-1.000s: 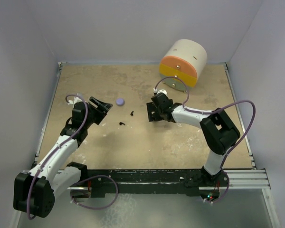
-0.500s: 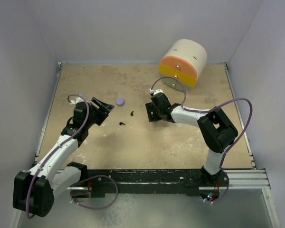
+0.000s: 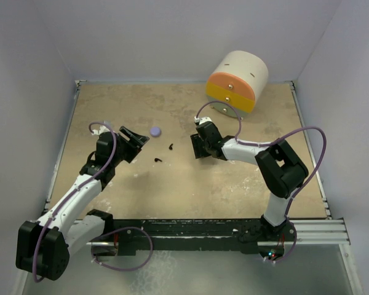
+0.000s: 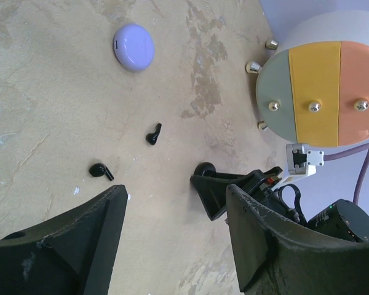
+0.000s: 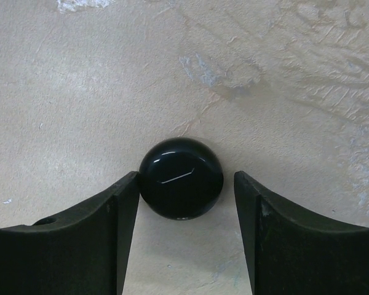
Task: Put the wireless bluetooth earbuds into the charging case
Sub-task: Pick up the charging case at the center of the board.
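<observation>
The table (image 3: 172,184) is a mottled sandy tan with pale, whitish scuffs. On it, one puck (image 4: 134,47) is soft lavender and the other puck (image 5: 181,178) is glossy black with a thin white glint. Both earbuds (image 4: 154,133) (image 4: 101,171) in view are black. The drum (image 4: 320,80) has a cream body and a face banded in sage green, yellow and orange, dotted with brassy knobs. The arms (image 3: 74,200) (image 3: 243,149) are white and black, trailed by purple cables (image 3: 313,147).

2 blk earbuds (image 4: 154,133) – 2 pucks (image 4: 133,47) – 1 drum (image 4: 323,86)
</observation>
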